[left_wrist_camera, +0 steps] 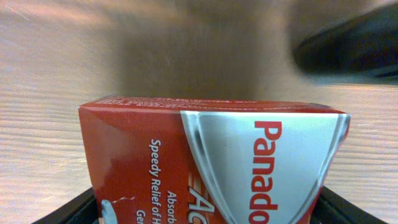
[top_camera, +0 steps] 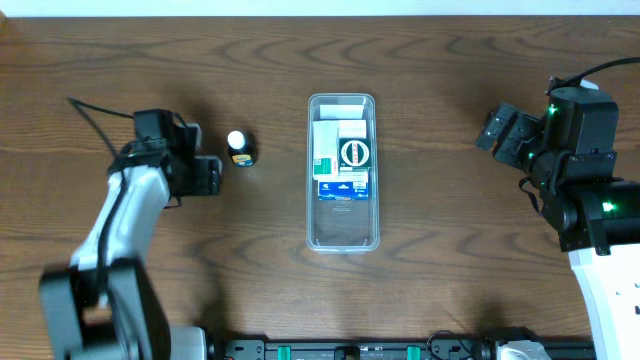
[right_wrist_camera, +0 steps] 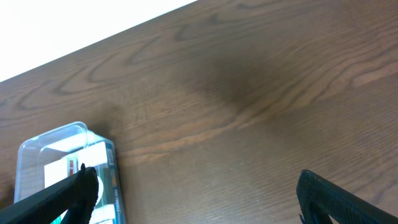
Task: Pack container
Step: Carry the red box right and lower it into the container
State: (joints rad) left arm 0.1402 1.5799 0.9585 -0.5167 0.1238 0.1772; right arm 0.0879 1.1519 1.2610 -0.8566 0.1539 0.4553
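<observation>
The clear plastic container [top_camera: 343, 232] lies lengthwise at the table's middle, with white, green and blue small boxes [top_camera: 342, 160] in its far half. My left gripper [top_camera: 207, 175] is at the left of the table, well apart from the container. In the left wrist view it [left_wrist_camera: 205, 214] is shut on a red and silver Panadol box [left_wrist_camera: 211, 155] that fills the view. My right gripper [top_camera: 497, 130] is at the right of the table, open and empty. In the right wrist view [right_wrist_camera: 199, 199] the container's far end [right_wrist_camera: 56, 134] shows at the lower left.
A small dark bottle with a white cap [top_camera: 240, 148] stands just right of my left gripper. A blurred dark shape [left_wrist_camera: 348, 46] sits at the upper right of the left wrist view. Brown wood table [top_camera: 450, 80] all round.
</observation>
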